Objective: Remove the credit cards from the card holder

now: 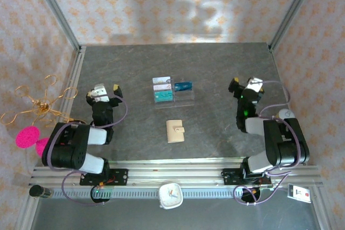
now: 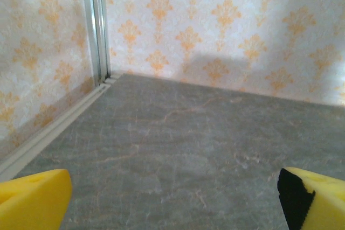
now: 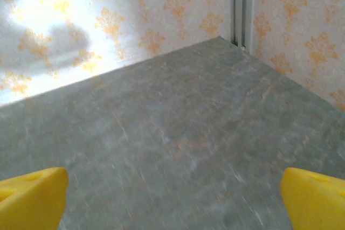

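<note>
Left arm (image 1: pixel 73 146) and right arm (image 1: pixel 280 144) are black with pale grey shells on the lower links. Thin lilac cables (image 1: pixel 125 110) loop along each. A green light (image 1: pixel 246 112) glows on the right arm. The left gripper (image 2: pixel 172 203) has blunt yellow fingers (image 2: pixel 32 200), one faced in black; those of the right gripper (image 3: pixel 172 200) are plain yellow

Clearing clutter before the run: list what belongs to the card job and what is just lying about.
Job: beige card holder; credit cards in the clear acrylic tray.
Lying about: white clock; gold wire stand; pink discs.
</note>
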`<act>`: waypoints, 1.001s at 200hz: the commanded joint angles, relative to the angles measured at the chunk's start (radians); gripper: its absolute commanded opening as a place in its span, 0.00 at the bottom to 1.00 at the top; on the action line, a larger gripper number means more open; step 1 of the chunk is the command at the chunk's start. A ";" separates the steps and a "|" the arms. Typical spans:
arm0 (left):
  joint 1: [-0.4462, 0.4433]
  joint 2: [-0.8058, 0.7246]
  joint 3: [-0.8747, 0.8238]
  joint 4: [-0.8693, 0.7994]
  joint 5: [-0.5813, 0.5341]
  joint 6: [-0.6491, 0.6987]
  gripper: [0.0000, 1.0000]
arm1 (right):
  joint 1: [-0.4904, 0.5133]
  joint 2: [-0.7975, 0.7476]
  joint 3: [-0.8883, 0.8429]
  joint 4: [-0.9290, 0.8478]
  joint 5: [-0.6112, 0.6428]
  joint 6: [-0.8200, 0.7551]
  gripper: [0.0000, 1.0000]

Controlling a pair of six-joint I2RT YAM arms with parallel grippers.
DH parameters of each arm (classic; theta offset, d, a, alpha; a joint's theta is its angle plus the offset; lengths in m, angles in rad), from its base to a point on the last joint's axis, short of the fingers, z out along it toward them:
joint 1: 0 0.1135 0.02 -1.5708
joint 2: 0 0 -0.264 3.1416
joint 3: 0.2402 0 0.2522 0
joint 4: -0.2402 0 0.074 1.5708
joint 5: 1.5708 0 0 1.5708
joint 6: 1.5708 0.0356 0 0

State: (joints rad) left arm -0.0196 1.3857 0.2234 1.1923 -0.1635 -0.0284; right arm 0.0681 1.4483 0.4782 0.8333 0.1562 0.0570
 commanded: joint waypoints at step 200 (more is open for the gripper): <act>-0.025 -0.392 0.011 -0.226 0.254 -0.736 0.99 | 0.063 -0.151 0.197 -0.645 0.026 0.434 0.94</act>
State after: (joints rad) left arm 0.0040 0.9825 0.2451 0.9463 0.0170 -0.8089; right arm 0.1188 1.3243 0.6704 0.1879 0.2012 0.4969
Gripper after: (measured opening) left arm 0.992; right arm 0.941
